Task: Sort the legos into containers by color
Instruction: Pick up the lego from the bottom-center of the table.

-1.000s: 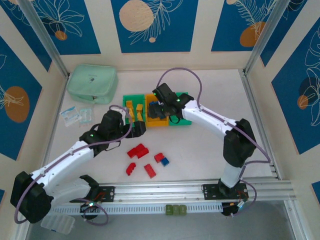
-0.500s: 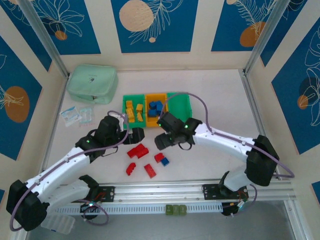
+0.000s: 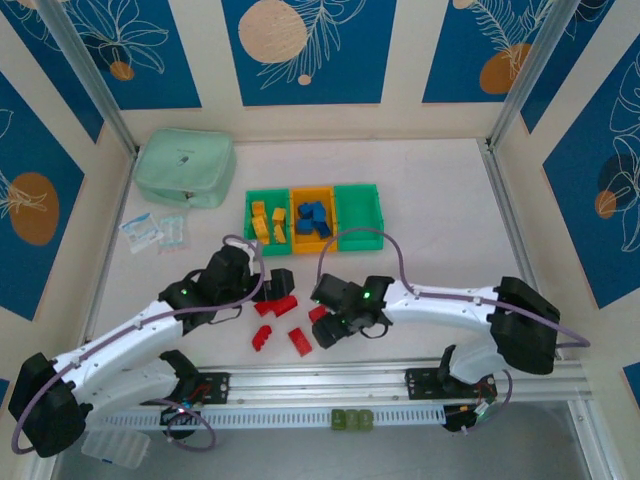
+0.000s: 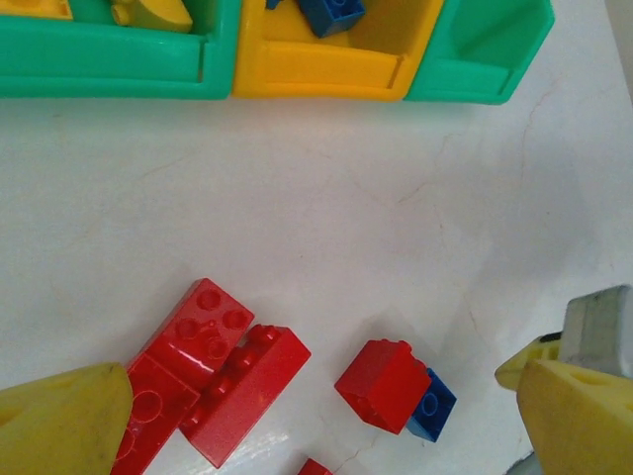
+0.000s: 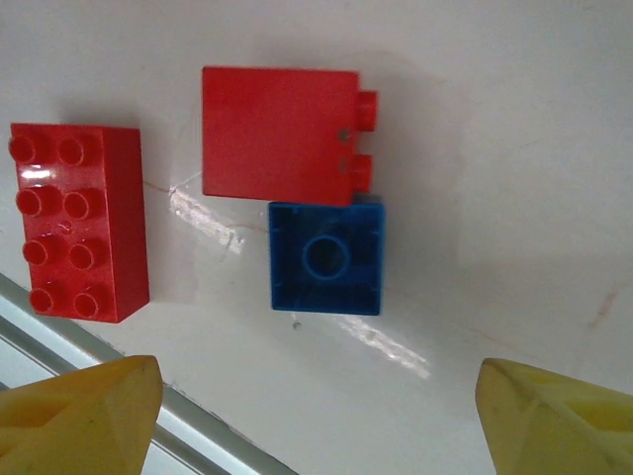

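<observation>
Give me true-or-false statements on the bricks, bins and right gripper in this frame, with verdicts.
1. The right green bin is empty. True.
2. The binned blue bricks sit in the left green bin. False: they sit in the orange-yellow middle bin; the left one holds yellow bricks.
3. A small blue brick lies against a red brick on the table. True.
4. The right gripper is shut on a red brick. False: its jaws stand open and empty above the small blue brick.
</observation>
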`<control>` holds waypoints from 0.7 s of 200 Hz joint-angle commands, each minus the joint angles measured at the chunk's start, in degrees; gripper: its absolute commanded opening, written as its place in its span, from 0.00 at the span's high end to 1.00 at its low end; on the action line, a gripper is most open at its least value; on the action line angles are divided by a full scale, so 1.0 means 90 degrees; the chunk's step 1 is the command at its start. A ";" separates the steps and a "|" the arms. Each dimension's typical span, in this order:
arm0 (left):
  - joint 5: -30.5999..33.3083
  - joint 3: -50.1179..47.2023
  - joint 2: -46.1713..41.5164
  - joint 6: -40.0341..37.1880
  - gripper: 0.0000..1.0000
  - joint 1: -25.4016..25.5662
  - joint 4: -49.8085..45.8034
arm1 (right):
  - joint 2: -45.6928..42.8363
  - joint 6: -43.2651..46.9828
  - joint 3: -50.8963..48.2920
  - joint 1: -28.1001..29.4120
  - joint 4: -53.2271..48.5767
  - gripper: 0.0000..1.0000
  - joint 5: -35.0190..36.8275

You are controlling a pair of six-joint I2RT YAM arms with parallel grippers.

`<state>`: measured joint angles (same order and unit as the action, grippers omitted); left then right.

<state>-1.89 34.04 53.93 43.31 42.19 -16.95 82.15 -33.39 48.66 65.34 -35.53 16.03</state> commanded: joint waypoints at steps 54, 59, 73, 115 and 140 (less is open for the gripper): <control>0.0356 -0.0065 -0.0194 0.0159 0.01 0.0048 -0.0089 | 0.0989 -0.0126 0.0387 -0.0026 0.0234 0.27 0.0311; 0.0372 -0.0063 -0.0203 0.0159 0.01 0.0047 -0.0098 | 0.1031 -0.0110 0.0408 -0.0042 0.0227 0.29 0.0335; 0.0405 -0.0089 -0.0224 0.0171 0.01 0.0047 -0.0108 | 0.1118 -0.0103 0.0422 -0.0096 0.0265 0.32 0.0359; 0.0415 -0.0098 -0.0186 0.0188 0.01 0.0047 -0.0080 | 0.1281 -0.0031 0.0496 -0.0187 0.0305 0.43 0.0376; 0.0425 -0.0082 -0.0135 0.0174 0.01 0.0048 -0.0045 | 0.1311 -0.0040 0.0501 -0.0213 0.0339 0.50 0.0338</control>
<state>0.73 33.80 52.77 44.62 42.24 -17.17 93.45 -33.61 51.64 63.72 -32.53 18.85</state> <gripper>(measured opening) 0.993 0.520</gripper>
